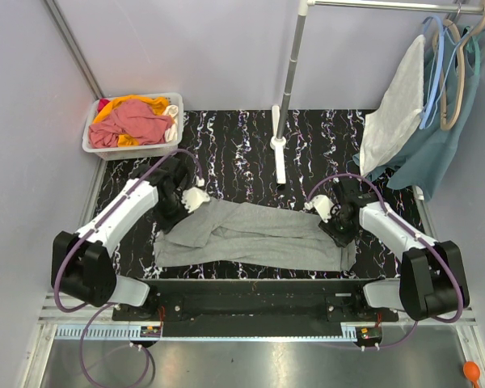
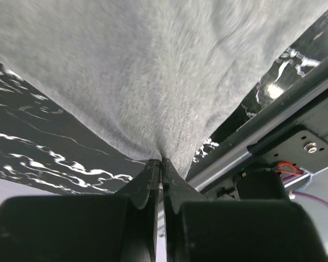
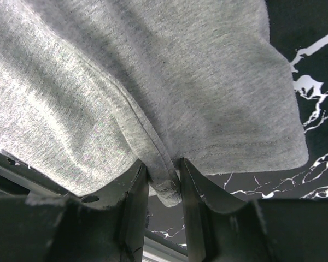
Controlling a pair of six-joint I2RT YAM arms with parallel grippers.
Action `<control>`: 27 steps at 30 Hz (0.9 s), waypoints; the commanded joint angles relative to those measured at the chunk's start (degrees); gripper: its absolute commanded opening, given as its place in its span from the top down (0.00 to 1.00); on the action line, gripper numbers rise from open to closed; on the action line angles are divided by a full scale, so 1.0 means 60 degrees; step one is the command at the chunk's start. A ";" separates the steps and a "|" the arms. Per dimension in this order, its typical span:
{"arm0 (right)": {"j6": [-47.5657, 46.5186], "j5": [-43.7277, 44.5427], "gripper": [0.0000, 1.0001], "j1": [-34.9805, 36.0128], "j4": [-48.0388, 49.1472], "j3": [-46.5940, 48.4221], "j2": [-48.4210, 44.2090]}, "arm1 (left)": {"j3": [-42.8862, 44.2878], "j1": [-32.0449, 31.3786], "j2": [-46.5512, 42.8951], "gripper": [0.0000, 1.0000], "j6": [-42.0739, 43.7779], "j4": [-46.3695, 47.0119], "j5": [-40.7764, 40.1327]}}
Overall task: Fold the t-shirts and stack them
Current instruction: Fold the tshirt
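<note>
There it was: the grey t-shirt lay stretched left to right along the near side of the worktop, with an arm at each end, neither nearer than the other. The left end effector was pinched flat on the far-left corner. The right end effector was clamped on a hemmed fold at the right edge, jaws barely parted by the cloth.

A grey cotton t-shirt lies on the black marbled tabletop, spanning from left gripper to right gripper. A clear plastic bin of clothes stands behind the left gripper, and hanging fabric garments are behind the right.
</note>
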 commanded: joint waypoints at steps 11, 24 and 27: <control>-0.0304 0.0488 0.46 0.0109 -0.0756 0.0064 -0.0990 | -0.1055 -0.0041 0.0398 0.62 0.0030 0.1375 -0.2038; -0.0349 0.0474 0.41 0.0109 -0.1753 0.1147 -0.1913 | -0.0162 -0.0041 0.1028 0.55 0.0030 0.1829 -0.1952; -0.0320 0.0576 0.41 0.0123 -0.1315 0.1280 -0.2001 | 0.0014 -0.0041 0.0853 0.47 0.0059 0.2078 -0.1688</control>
